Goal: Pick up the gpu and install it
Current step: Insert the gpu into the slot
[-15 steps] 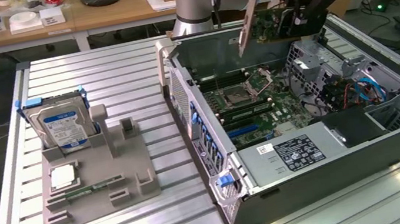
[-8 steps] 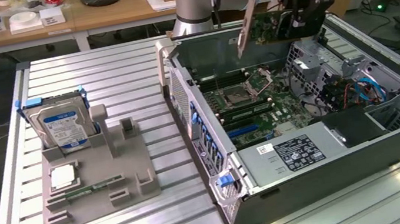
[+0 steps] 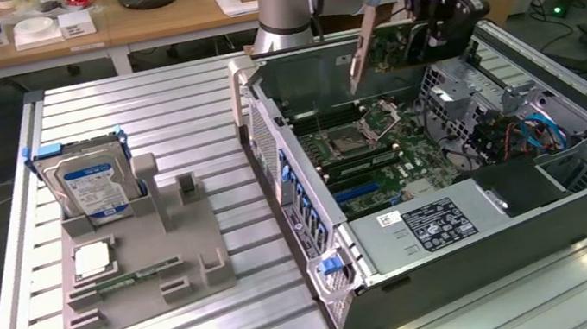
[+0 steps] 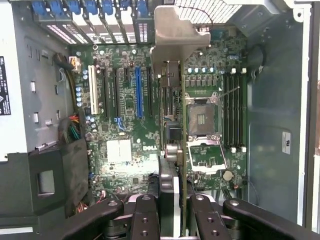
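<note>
Clearly the job at this moment is alignment rather than grasping. On the table [image 3: 145, 108] the case [image 3: 538, 241] lies on its side with its open face up, and the motherboard [image 3: 387, 164] covers the case's floor. The gpu [image 3: 398, 44] hangs above the case's opening, held on edge and clear of everything inside. Its bracket [image 3: 360, 63] is at the end nearer the case's rear wall. The fingers [image 4: 146, 212] are clamped on the gpu's two flat faces, one on each side. Seen from the wrist, the card's thin edge runs roughly parallel to the blue slot [image 4: 139, 92] in the case but sits off its line, closer to the CPU socket [image 4: 202, 117]. To do this step well, I judge, the card wants centring over that slot and keeping square to it. The bracket should line up with the case's rear opening and the descent should be straight, since any tilt risks snagging the socket.
</note>
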`<act>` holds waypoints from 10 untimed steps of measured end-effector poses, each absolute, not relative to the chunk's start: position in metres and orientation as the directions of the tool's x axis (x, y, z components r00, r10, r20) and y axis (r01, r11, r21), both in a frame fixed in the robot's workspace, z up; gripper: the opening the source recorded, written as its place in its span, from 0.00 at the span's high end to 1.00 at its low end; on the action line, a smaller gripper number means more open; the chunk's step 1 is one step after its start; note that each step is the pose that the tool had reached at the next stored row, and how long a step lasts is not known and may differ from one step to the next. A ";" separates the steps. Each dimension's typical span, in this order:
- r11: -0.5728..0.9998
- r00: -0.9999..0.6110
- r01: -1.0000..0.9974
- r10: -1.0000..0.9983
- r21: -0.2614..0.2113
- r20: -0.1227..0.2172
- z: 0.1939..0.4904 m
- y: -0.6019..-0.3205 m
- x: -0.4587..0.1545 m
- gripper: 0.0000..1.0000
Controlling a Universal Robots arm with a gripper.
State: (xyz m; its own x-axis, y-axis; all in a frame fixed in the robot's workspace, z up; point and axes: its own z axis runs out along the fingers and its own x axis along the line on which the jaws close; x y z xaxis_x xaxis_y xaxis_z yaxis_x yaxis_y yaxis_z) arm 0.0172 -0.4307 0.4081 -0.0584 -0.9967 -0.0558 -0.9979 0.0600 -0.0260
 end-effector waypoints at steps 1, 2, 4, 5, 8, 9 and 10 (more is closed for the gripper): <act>0.060 -0.058 -0.998 -0.997 -0.029 -0.056 0.407 -0.431 0.017 0.72; 0.060 -0.058 -0.998 -0.997 -0.033 -0.056 0.406 -0.431 0.017 0.72; 0.058 -0.056 -0.997 -0.997 -0.043 -0.057 0.404 -0.431 0.017 0.72; 0.057 -0.054 -0.997 -0.997 -0.047 -0.057 0.403 -0.431 0.017 0.72; 0.053 -0.050 -0.997 -0.997 -0.056 -0.057 0.401 -0.431 0.016 0.72; 0.052 -0.049 -0.997 -0.997 -0.057 -0.057 0.401 -0.431 0.016 0.72; 0.052 -0.049 -0.997 -0.997 -0.057 -0.058 0.400 -0.431 0.015 0.72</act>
State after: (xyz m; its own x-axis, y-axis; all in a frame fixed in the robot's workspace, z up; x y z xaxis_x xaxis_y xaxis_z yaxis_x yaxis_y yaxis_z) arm 0.0151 -0.4307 0.4005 -0.0488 -0.9971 -0.0576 -0.9970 0.0521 -0.0572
